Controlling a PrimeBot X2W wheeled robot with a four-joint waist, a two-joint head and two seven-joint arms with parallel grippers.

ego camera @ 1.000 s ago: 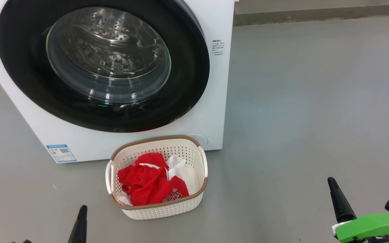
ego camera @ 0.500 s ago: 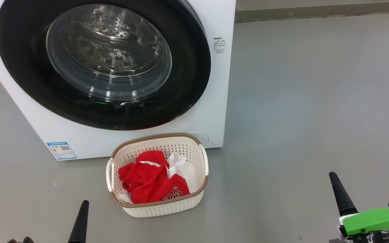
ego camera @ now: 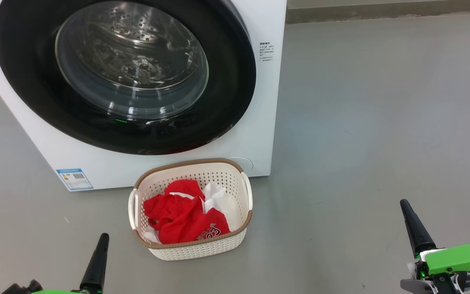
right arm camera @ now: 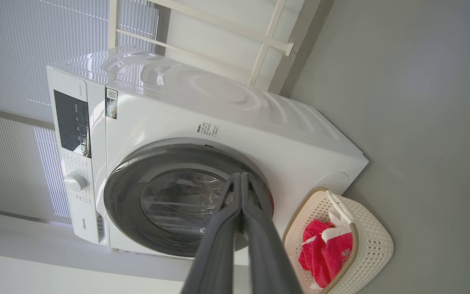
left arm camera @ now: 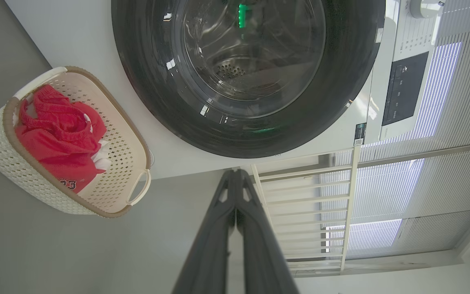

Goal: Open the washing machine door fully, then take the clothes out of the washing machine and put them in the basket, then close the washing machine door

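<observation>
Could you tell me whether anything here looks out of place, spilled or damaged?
Nothing stands out: the washing machine door sits shut, the clothes lie inside the basket, which stands upright on the floor, and nothing is spilled.

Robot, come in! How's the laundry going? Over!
Left pincer shut, empty; right pincer same. Clothes in basket. Washing machine door closed. Basket stands close in front.
</observation>
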